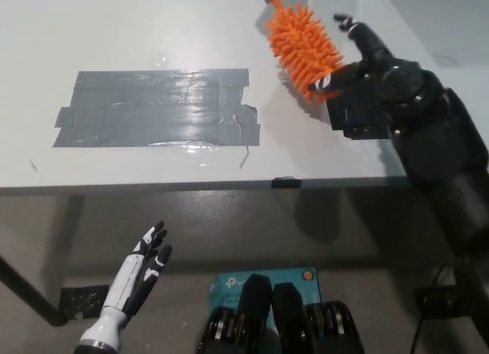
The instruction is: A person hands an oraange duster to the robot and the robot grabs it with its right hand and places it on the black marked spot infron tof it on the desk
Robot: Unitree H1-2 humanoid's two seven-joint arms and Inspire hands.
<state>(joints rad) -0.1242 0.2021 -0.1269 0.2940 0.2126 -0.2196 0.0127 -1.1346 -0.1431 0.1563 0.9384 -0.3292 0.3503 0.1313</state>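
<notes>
You see the black right hand reaching for the orange duster, while the white left hand hangs open below the desk.

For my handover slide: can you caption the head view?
Black right hand meets the orange duster at the desk's far right, grey taped patch bare, white left hand open below.

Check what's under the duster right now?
Bare white desk, with the duster's shadow. The duster is up in a person's hand, clear of the taped spot. Its lower end is hidden by the right hand. The left hand rests low.
</notes>
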